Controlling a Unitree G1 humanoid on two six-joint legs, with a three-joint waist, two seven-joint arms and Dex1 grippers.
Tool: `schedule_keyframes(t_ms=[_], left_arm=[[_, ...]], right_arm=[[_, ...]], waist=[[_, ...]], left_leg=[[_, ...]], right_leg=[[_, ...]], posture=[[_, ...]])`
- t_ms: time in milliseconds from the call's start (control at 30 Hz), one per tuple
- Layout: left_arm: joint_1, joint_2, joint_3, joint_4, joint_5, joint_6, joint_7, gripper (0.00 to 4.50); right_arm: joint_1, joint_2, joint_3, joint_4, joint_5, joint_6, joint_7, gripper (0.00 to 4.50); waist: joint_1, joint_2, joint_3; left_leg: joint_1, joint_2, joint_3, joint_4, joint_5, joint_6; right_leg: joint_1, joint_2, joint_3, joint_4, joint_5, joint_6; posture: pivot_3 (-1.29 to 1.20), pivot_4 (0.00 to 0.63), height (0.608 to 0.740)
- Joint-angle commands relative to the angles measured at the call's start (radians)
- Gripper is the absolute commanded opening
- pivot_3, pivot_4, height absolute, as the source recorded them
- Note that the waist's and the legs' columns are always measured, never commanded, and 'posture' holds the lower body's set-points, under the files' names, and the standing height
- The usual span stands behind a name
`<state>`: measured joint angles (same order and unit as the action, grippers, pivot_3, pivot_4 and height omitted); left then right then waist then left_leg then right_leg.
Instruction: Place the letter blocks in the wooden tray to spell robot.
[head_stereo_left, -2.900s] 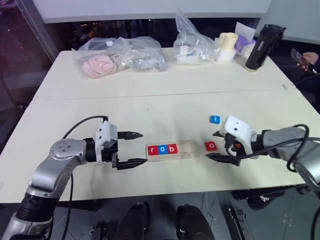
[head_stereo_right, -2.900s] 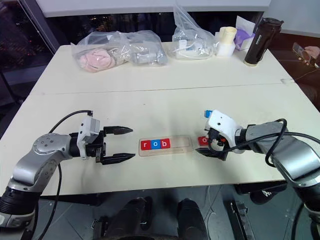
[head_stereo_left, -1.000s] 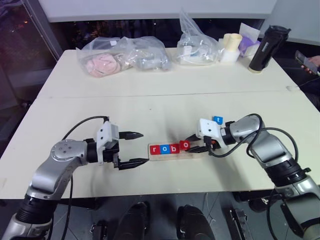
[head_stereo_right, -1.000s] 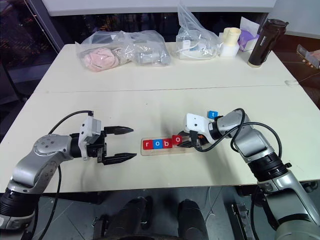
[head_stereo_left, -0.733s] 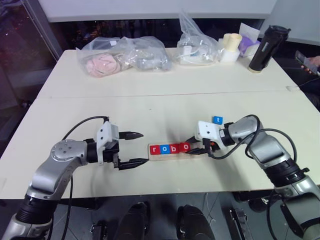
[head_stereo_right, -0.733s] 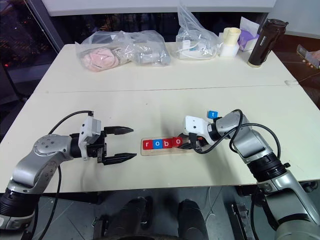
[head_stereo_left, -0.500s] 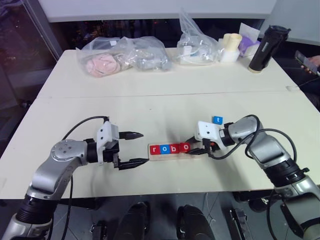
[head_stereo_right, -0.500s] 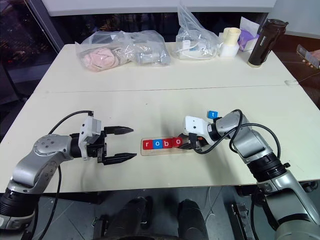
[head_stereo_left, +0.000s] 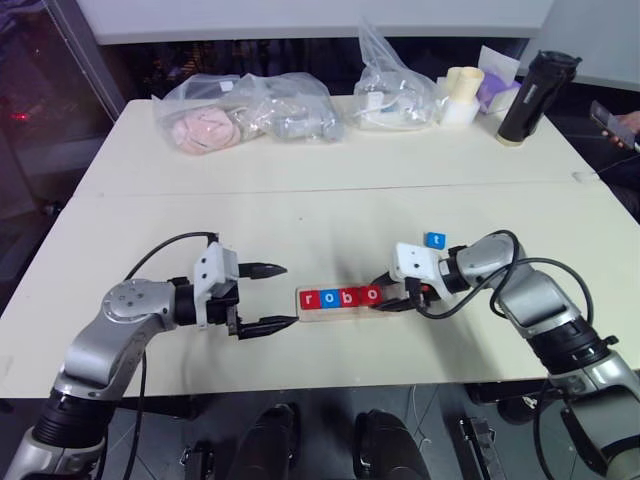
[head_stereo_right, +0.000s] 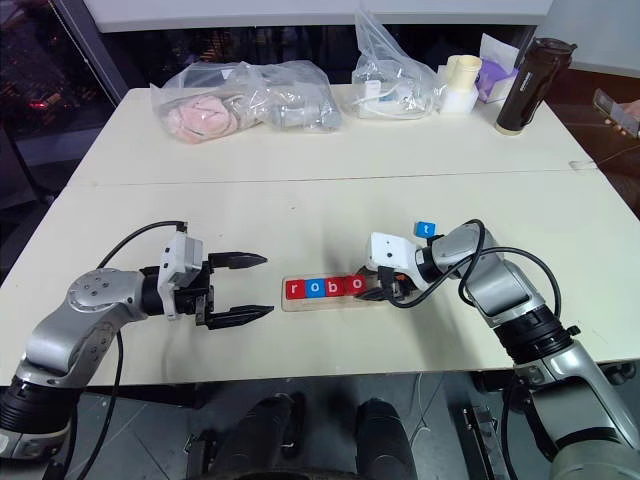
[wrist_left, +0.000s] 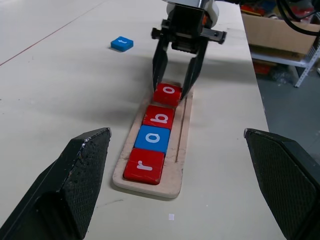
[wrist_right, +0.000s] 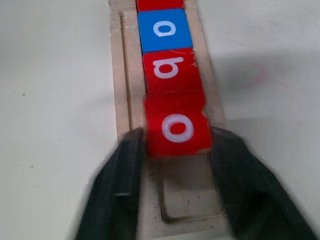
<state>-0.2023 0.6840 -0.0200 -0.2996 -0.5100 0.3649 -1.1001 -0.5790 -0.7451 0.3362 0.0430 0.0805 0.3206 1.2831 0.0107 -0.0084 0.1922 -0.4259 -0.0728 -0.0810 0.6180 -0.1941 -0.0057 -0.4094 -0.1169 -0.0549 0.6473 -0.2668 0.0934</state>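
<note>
The wooden tray (wrist_left: 172, 182) lies at the table's near middle. In it sit four letter blocks in a row: red r (head_stereo_left: 307, 299), blue o (head_stereo_left: 329, 298), red b (head_stereo_left: 349, 296) and red o (wrist_right: 176, 127). My right gripper (wrist_left: 171, 94) points at the tray's right end, its fingers flanking the red o, which does not yet lie flat in the recess. The blue t block (head_stereo_left: 434, 240) lies on the table behind that gripper. Left of the tray my left gripper (head_stereo_left: 289, 295) hangs wide open, holding nothing.
Two clear plastic bags (head_stereo_left: 240, 110) (head_stereo_left: 390, 90), a cream cup (head_stereo_left: 458, 93) and a black bottle (head_stereo_left: 522, 97) stand along the far edge. A person's hand with a phone (head_stereo_left: 615, 118) shows at the far right. One end slot of the tray (wrist_right: 185, 200) is bare.
The red o, held tilted over the tray a second ago, is still tilted at its slot beside the b. My right gripper's fingers are still at its sides. The left arm kept still.
</note>
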Motion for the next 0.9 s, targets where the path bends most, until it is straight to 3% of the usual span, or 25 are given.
schedule_keyframes(t_ms=[33,67,500,900], left_arm=[[-0.012,-0.002,0.005,-0.024,-0.004,-0.012,0.003,4.5],[-0.014,-0.003,0.004,-0.023,-0.004,-0.011,0.004,4.5],[-0.016,-0.005,0.0,-0.023,-0.004,-0.01,0.007,4.5],[-0.029,-0.008,-0.006,-0.014,-0.002,-0.011,0.0,4.5]], right_arm=[[-0.006,0.006,-0.011,-0.012,0.0,-0.003,-0.001,4.13],[-0.009,0.006,-0.01,-0.01,0.0,-0.003,-0.001,4.45],[-0.071,-0.008,-0.095,0.013,-0.002,0.013,-0.081,4.45],[-0.044,-0.015,-0.089,0.062,-0.041,-0.059,-0.117,4.45]], waist=[[0.0,0.0,0.0],[0.0,0.0,0.0],[0.0,0.0,0.0],[-0.001,0.0,0.0]], left_leg=[[0.0,0.0,0.0,0.0,0.0,0.0],[0.0,0.0,0.0,0.0,0.0,0.0],[0.0,0.0,0.0,0.0,0.0,0.0],[0.0,0.0,0.0,0.0,0.0,0.0]], right_leg=[[0.0,0.0,0.0,0.0,0.0,0.0],[0.0,0.0,0.0,0.0,0.0,0.0],[0.0,0.0,0.0,0.0,0.0,0.0],[0.0,0.0,0.0,0.001,0.0,0.0]], posture=[[0.0,0.15,0.725],[0.0,0.15,0.725],[0.0,0.15,0.725],[0.0,0.15,0.725]])
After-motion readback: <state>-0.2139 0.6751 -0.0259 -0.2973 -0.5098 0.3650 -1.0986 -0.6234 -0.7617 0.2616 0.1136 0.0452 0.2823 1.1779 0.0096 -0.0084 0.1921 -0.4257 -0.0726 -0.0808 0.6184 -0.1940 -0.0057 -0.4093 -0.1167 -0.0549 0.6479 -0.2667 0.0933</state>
